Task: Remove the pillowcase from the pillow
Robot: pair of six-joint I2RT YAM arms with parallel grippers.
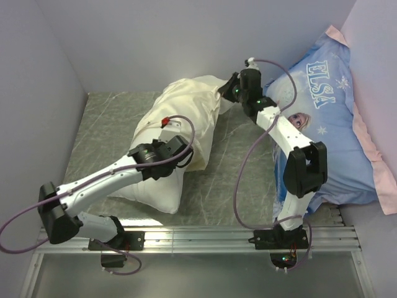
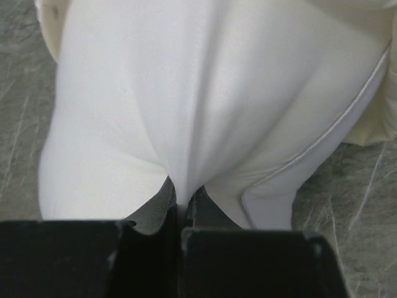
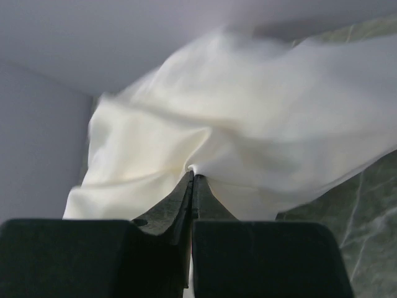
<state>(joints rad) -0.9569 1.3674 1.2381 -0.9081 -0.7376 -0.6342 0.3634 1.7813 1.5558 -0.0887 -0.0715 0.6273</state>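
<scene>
left gripper closed tight on fold of pillow, exposed end; right gripper closed tight on pillowcase bunched over pillow's far end

At two o'clock, against the right wall: large blue fabric pillow printed ELSA with a cartoon face, pink trim along the outer edge. Underneath, across the centre: grey marbled sheet. At six o'clock: silver aluminium rail, crosswise. From nine round to twelve: plain pale lilac walls.
</scene>
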